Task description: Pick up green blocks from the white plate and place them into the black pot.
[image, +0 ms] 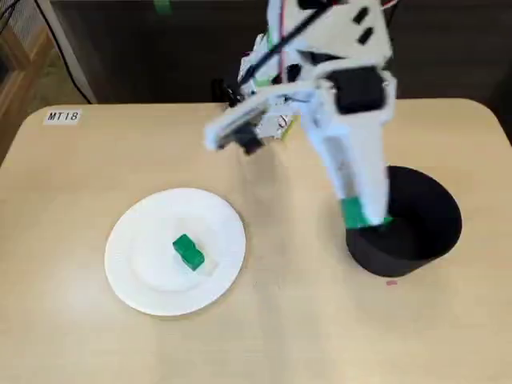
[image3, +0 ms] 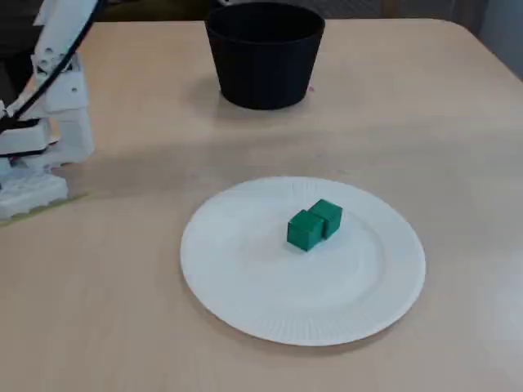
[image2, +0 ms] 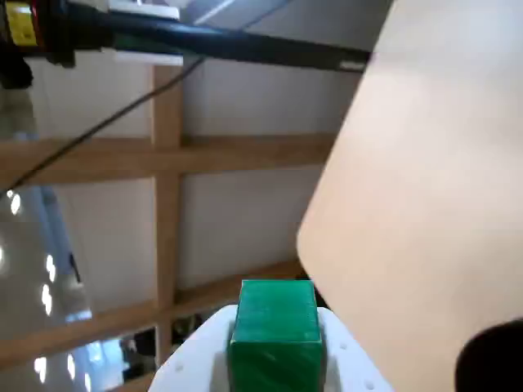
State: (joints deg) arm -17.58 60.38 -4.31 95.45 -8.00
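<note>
My gripper [image: 364, 214] is shut on a green block [image: 353, 211] and hangs at the left rim of the black pot [image: 404, 258]. In the wrist view the same block [image2: 275, 331] sits between the white fingers [image2: 347, 359], with the pot's dark edge [image2: 494, 363] at the lower right. Two more green blocks [image3: 305, 230] [image3: 328, 214] lie touching each other near the middle of the white plate [image3: 245, 282]. From above they read as one green cluster [image: 188, 250] on the plate [image: 144, 268]. The pot [image3: 265, 61] stands beyond the plate, and its dark inside is partly visible from above.
The arm's white base [image3: 37, 155] stands at the table's left side in a fixed view. A label reading MT18 [image: 62, 117] is stuck at the far left corner. The rounded table edge [image2: 327, 204] drops to the floor close to the pot.
</note>
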